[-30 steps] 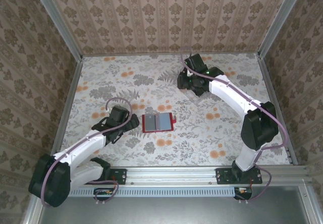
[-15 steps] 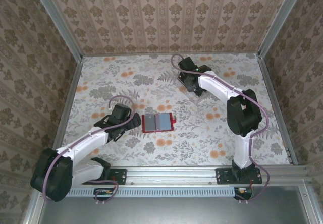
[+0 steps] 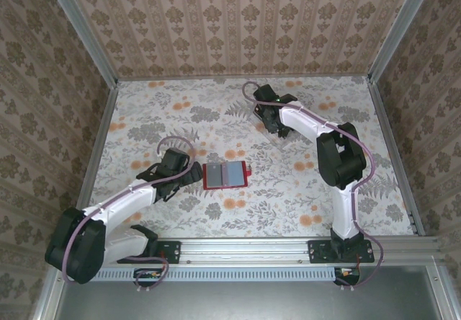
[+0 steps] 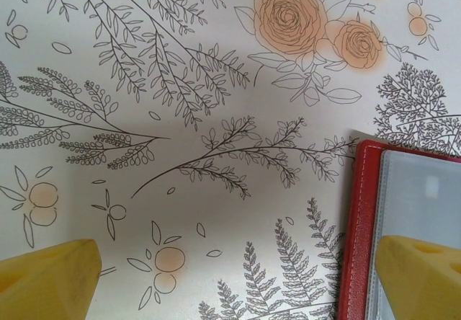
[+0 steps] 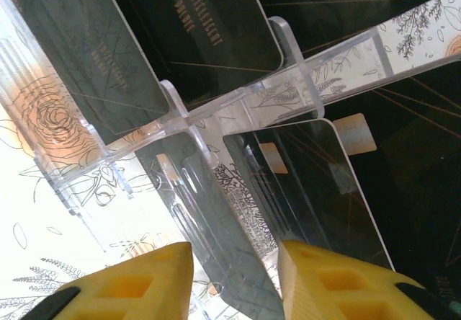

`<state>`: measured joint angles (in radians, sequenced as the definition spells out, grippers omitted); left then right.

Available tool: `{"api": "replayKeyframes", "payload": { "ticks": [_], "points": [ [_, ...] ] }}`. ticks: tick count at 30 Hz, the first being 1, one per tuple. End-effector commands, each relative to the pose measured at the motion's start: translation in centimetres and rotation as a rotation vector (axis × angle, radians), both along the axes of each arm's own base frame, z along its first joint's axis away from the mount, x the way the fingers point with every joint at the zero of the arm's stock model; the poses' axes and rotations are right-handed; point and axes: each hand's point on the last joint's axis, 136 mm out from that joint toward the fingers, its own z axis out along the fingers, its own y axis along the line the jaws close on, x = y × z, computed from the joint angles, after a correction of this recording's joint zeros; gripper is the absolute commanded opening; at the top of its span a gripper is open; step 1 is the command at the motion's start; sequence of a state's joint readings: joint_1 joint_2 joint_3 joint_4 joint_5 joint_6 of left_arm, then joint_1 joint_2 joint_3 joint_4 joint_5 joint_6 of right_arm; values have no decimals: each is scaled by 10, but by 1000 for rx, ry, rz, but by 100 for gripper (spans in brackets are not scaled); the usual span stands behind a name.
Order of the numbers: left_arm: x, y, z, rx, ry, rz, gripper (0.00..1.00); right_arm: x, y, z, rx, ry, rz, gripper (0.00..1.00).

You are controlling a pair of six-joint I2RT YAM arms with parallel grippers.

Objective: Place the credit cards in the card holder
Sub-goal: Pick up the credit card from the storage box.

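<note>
- Overhead view: soft, even light; the bench (image 3: 180,118) is bright, with faint shadows beside the arms.
- Left wrist view: crisp print, grey shadow mid-frame, pale sheen inside the card holder (image 4: 418,197).
- Right wrist view: the clear rack (image 5: 238,104) glints; the left edge is washed out.

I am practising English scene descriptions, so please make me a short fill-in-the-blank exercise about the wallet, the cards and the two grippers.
1. The card holder lies ___, grey inside up.
2. The left gripper is at its ___ edge.
3. The credit cards stand in a clear plastic ___, where the right gripper reaches.
Missing words: open; left; rack.
</note>
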<state>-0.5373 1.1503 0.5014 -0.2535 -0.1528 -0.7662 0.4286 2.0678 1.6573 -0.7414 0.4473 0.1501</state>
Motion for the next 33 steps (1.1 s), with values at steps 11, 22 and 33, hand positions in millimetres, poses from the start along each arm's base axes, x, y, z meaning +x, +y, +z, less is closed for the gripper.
{"api": "replayKeyframes", "payload": {
  "ticks": [11,22,33],
  "points": [
    [9,-8,11,-2,-32,-24,100,-3,9,1,81,24,25,18],
    [10,-9,12,-4,-36,-27,100,-10,15,11,121,32,63,6],
    [10,-12,12,-1,-36,-37,100,-21,18,45,195,-38,58,0]
  ]
}}
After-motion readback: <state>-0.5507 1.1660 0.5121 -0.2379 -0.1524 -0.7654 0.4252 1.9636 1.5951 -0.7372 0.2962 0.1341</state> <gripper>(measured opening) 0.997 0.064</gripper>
